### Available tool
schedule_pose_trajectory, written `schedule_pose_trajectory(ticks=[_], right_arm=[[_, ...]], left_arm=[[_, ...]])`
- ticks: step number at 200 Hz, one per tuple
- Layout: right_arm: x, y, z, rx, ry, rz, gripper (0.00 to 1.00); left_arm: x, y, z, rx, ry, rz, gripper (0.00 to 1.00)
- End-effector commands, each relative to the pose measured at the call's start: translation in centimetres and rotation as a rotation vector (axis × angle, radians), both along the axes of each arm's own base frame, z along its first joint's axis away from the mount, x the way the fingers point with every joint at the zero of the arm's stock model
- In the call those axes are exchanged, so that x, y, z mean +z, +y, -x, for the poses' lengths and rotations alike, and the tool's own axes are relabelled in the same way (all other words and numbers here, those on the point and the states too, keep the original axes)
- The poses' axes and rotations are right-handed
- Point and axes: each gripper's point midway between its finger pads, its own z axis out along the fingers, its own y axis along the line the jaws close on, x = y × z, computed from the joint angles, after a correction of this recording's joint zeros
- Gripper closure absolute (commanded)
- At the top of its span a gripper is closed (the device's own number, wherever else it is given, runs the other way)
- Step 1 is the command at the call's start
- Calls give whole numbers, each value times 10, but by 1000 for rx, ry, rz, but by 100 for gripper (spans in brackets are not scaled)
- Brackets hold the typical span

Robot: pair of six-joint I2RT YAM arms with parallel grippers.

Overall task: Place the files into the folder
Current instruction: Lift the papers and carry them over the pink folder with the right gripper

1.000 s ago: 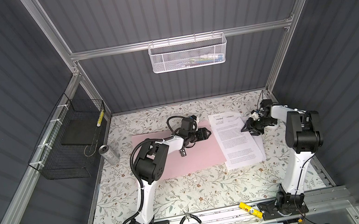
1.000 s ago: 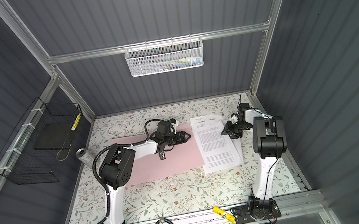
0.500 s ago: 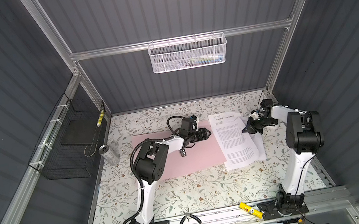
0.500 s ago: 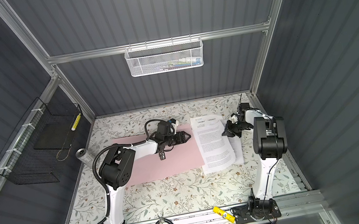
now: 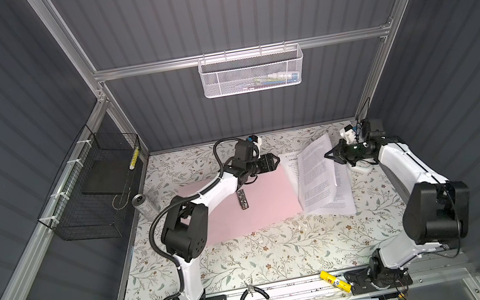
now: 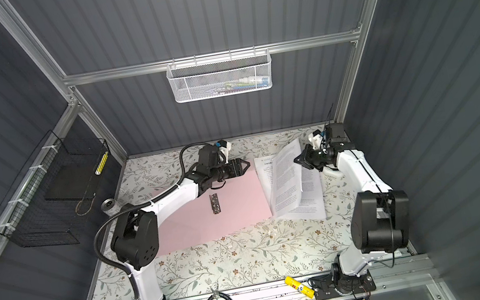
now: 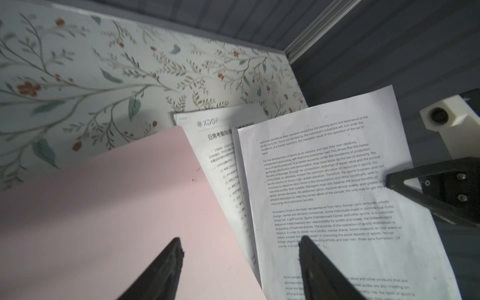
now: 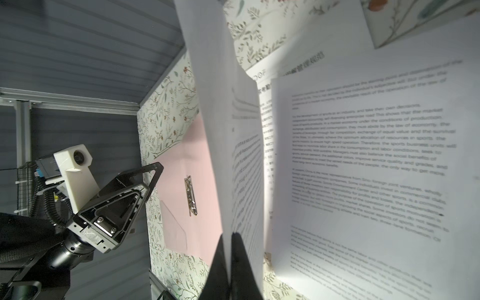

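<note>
Just beside the folder (image 5: 266, 199), on its right-arm side, the files (image 5: 342, 199) lie on the tabletop (image 5: 280, 248). We see the right end effector (image 5: 329, 155) clenched on the outer edge of the top sheet (image 5: 317, 171), which stands tilted up off the rest, its long axis running alongside the folder's adjoining edge. From that grip the folder lies straight across, toward the left arm. The left end effector (image 5: 276, 162), released and empty, hovers over the folder's corner next to the files, nearer the folder. The right wrist view shows the pinch up close, plus the clip strip (image 8: 191, 196) on the folder's middle; both top views give us the whole layout.
</note>
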Motion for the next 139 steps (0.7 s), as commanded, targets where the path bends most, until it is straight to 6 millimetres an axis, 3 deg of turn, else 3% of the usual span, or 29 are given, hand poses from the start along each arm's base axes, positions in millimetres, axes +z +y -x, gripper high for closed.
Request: schedule_pose_trajectory(ticks=[1, 7, 11, 36, 84, 112, 139], right_arm=[[44, 2, 3, -20, -101, 36, 100], [56, 4, 4, -23, -138, 44, 100], [64, 6, 5, -23, -161, 48, 100], [108, 26, 12, 10, -277, 84, 100], [158, 90, 23, 106, -420, 83, 100], [177, 133, 23, 156, -501, 65, 100], [174, 179, 11, 204, -477, -19, 100]], left_arm=[[15, 23, 9, 47, -26, -53, 28], [21, 27, 11, 59, -36, -53, 28], [10, 34, 17, 66, -16, -75, 28], [8, 61, 37, 122, -19, -122, 28], [14, 124, 64, 289, -52, -228, 27], [28, 162, 75, 387, -116, -284, 28], [37, 205, 82, 548, -137, -272, 32]])
